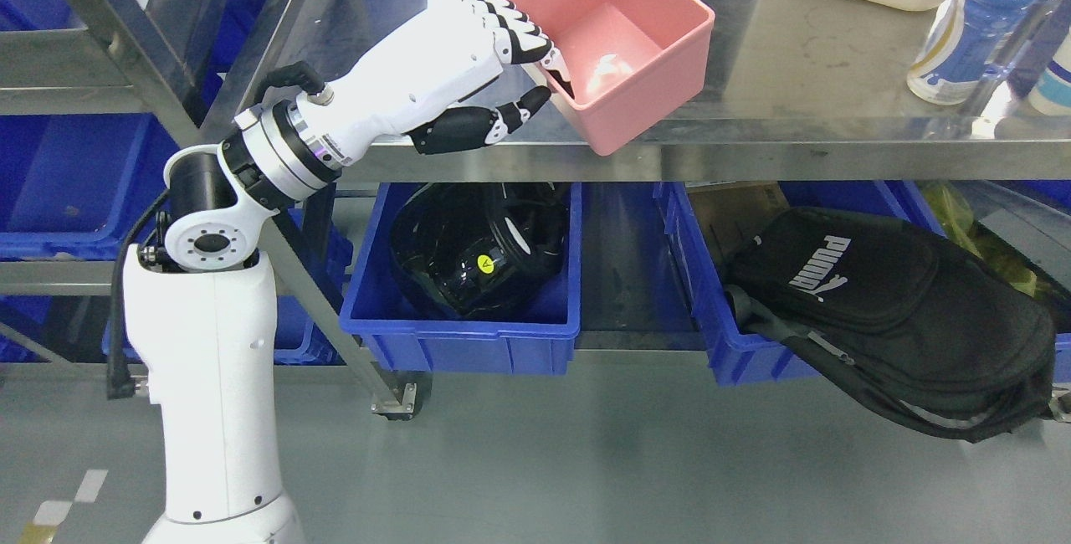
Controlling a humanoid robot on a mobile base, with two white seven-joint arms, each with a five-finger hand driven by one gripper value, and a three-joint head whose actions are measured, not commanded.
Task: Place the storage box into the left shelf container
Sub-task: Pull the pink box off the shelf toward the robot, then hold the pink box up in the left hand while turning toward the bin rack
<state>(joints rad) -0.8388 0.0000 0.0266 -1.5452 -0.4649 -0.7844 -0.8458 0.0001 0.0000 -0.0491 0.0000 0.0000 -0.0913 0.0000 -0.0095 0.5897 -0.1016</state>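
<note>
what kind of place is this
Probably a warehouse or stockroom: a stainless steel shelf rack on casters, blue plastic storage bins on its lower tier, and a grey concrete-like floor. The left hand grips a pink square plastic box.

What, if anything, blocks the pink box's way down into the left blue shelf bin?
The left hand grips the pink storage box, which overhangs the steel shelf's edge. The left blue bin below already holds a black helmet-like object, filling much of it.

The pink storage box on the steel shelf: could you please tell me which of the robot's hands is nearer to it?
Left. The left hand grips the near-left wall of the pink storage box, fingers over the rim and thumb outside. The right hand is not in view.
</note>
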